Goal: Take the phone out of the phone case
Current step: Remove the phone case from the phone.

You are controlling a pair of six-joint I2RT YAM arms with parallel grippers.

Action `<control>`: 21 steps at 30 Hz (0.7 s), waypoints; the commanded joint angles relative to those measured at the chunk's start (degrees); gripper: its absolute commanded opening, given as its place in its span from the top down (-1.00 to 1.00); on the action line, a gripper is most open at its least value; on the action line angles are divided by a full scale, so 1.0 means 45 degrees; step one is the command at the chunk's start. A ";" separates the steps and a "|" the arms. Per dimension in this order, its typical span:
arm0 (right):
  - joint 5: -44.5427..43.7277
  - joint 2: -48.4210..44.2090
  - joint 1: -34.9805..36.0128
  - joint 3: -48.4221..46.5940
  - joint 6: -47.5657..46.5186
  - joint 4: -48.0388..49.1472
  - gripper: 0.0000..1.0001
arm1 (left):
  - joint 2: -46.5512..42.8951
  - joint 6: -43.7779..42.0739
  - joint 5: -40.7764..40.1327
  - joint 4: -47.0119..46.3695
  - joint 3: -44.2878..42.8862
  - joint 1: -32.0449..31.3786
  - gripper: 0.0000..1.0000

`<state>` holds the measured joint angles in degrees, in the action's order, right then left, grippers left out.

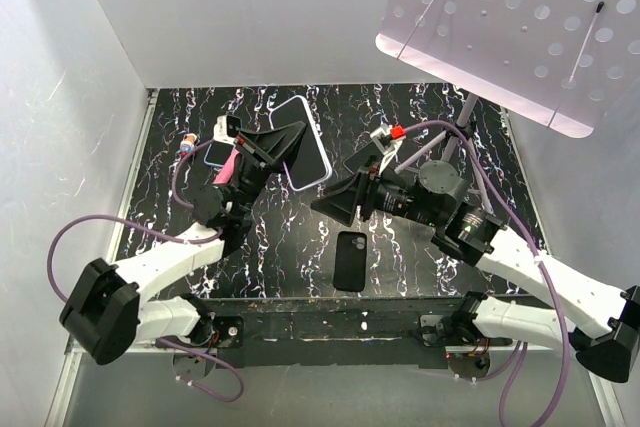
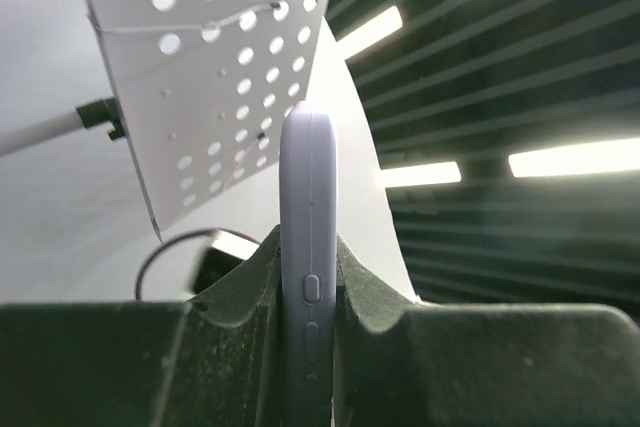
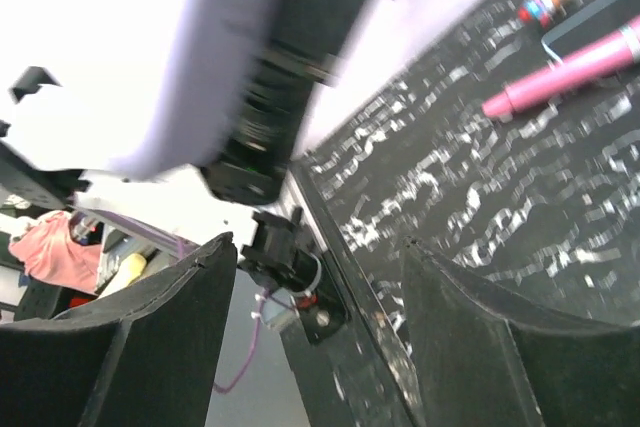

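Left wrist view is showing the left claw [image 2: 308, 287] clenching the lavender phone case [image 2: 307, 177] edgewise; the right claw [image 3: 318, 297] is hanging released, spread wide.

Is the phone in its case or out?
In. Another black phone lies alone on the table, while the left gripper pinches the one in the purple case.
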<state>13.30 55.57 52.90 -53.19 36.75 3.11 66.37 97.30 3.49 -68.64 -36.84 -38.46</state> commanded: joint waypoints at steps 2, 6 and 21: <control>-0.1349 0.0053 0.0742 -0.0036 -0.0569 0.4305 -0.46 | 0.1206 0.0955 -0.1848 -0.3201 -0.0231 -0.0047 1.00; -0.2872 0.0345 0.0938 -0.0210 -0.0940 0.4895 -0.42 | 0.1463 0.0762 -0.2122 -0.3808 -0.0388 -0.0126 1.00; -0.5044 0.1381 0.1797 -0.0524 -0.0804 0.4914 0.02 | 0.1697 0.0273 -0.2200 -0.3790 -0.0797 -0.0223 1.00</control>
<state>-5.30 61.39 59.42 -53.12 34.13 21.43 74.94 99.37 -4.36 -72.10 -37.36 -38.94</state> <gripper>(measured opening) 0.525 0.152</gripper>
